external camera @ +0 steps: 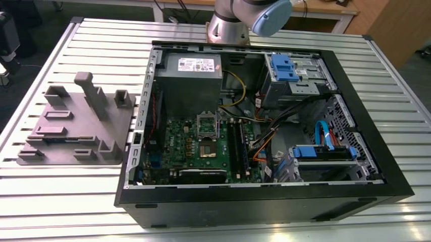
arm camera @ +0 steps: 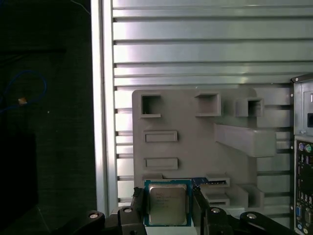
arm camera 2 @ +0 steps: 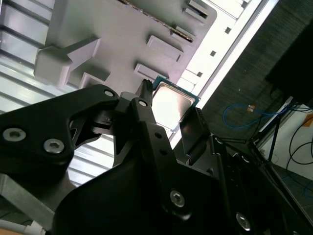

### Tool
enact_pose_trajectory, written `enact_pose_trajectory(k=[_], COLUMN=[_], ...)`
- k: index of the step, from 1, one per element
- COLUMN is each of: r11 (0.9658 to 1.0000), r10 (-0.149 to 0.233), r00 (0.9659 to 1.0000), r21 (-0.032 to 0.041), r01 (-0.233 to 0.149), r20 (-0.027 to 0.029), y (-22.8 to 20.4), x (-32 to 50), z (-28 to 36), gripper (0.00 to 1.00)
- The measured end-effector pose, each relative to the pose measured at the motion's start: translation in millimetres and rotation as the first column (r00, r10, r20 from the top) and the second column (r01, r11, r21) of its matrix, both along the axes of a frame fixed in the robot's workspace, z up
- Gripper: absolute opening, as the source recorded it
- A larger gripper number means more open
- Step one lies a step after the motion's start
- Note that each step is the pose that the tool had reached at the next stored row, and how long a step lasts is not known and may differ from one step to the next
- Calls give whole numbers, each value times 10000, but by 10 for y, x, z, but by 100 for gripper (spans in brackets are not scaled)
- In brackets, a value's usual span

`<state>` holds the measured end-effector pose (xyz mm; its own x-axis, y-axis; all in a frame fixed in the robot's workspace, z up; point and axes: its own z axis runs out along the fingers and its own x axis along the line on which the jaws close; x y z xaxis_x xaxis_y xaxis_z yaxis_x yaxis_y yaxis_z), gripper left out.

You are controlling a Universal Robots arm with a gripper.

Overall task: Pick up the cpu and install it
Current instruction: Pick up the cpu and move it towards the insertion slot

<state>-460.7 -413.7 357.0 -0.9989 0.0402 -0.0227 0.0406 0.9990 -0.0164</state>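
Note:
The cpu point(arm camera: 167, 203), a small flat square chip with a silvery top and a blue-green edge, sits between the two black fingers point(arm camera: 138, 204) of my gripper point(arm camera: 167, 196), which is shut on it. The chip hangs well above the grey fixture tray point(arm camera: 195, 132). In the second wrist view the cpu point(arm camera 2: 171, 100) is again clamped in the gripper point(arm camera 2: 168, 105), over an edge of the tray point(arm camera 2: 112, 34). In the exterior view the green motherboard point(external camera: 202, 146) lies inside the open computer case point(external camera: 269, 191), with its dark square socket point(external camera: 207, 149) near the middle.
The fixture tray point(external camera: 74, 126) with raised blocks lies on the slatted metal table point(external camera: 67, 201), on the exterior view's left of the case. The arm's base point(external camera: 232, 25) stands behind the case. Inside the case are a power supply point(external camera: 192, 68), blue drive bays point(external camera: 293, 70) and cables.

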Motion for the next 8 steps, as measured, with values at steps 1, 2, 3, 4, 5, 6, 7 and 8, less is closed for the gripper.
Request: enact_pose_trajectory(k=[1,2,3,4,5,6,7,8], r11=[10000,10000,10000,10000,10000,10000,10000,10000], r10=[0,0,0,0,0,0,0,0], r00=[10000,10000,10000,10000,10000,10000,10000,10000], r21=[0,0,0,1,0,0,0,0], r01=[0,0,0,0,0,0,0,0], r20=[1,0,1,1,1,1,2,3], y=[0,0,0,0,0,0,0,0], x=[0,0,0,0,0,0,0,0], z=[9,18,27,35,52,62,67,72], gripper=[47,47,47,47,47,47,47,47])
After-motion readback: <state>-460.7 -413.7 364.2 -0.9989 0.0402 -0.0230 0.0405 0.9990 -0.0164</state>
